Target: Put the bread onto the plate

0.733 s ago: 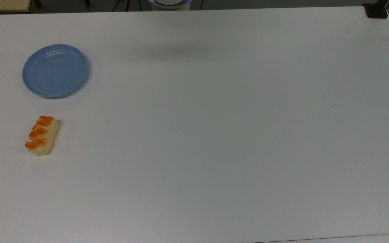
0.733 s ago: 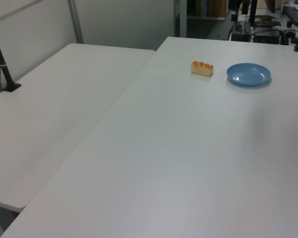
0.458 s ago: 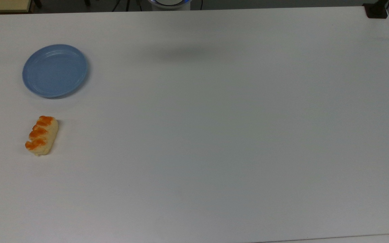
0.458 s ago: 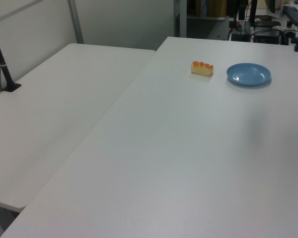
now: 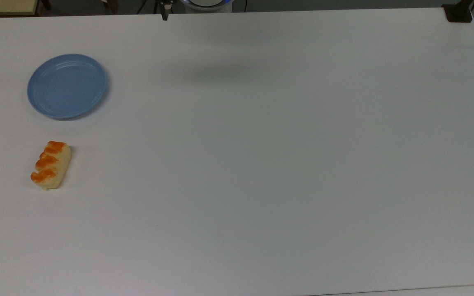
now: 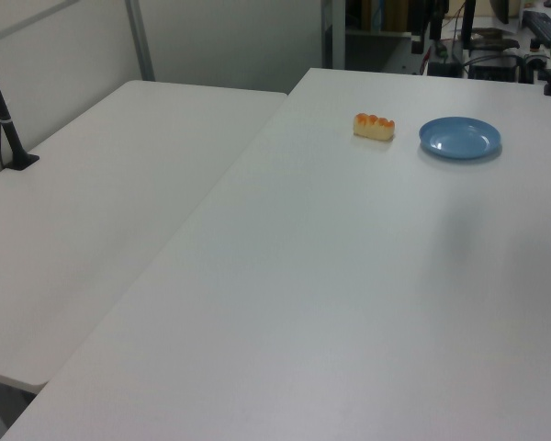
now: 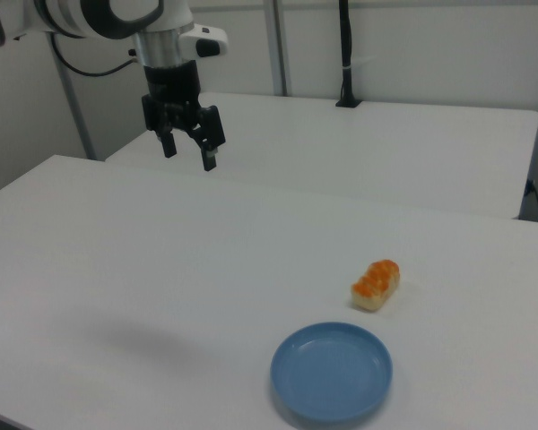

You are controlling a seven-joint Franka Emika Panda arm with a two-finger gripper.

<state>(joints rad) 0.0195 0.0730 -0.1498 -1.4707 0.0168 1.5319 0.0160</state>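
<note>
We judge the bread (image 7: 376, 283) light and soft; our released gripper (image 7: 187, 149) should pinch its long sides.

- A large white table (image 5: 286, 164) fills the top view, with a soft grey shadow near its far edge.
- A second white table (image 6: 101, 202) stands flush beside it in the left view.
- A black pole (image 6: 2, 110) rises from a base on that second table.
- Pale wall panels with grey metal uprights (image 7: 273, 45) stand behind.
- Cluttered dark equipment (image 6: 477, 41) sits beyond the left view's far end.
</note>
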